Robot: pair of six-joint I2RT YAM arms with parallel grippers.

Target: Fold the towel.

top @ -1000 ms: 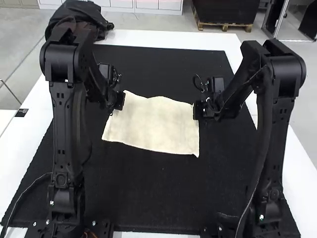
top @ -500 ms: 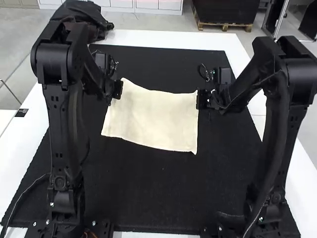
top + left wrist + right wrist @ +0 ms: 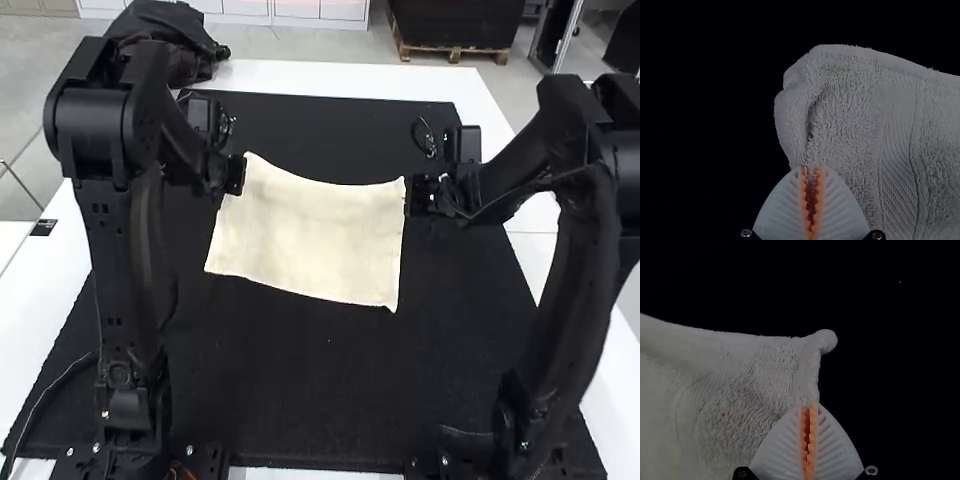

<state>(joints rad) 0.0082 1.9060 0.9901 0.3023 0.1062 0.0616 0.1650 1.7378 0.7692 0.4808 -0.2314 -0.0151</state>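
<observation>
The cream towel (image 3: pixel 308 238) lies spread as one sheet, its far edge stretched between the two grippers and sagging slightly in the middle. At its far left corner is my left gripper (image 3: pixel 238 174), and at its far right corner my right gripper (image 3: pixel 413 195). In the left wrist view the left gripper (image 3: pixel 811 170) is shut on the bunched corner of the towel (image 3: pixel 855 110). In the right wrist view the right gripper (image 3: pixel 808 406) is shut on the side edge near a small corner tip of the towel (image 3: pixel 740 390).
A black mat (image 3: pixel 290 390) covers most of the white table (image 3: pixel 335 78). At the table's far left sits a dark bag (image 3: pixel 165 40). Both arms stand along the sides of the mat.
Both grippers have moved up, and the right one also rightward. The towel's far edge went with them and drew tauter, and its near edge shifted slightly away.
</observation>
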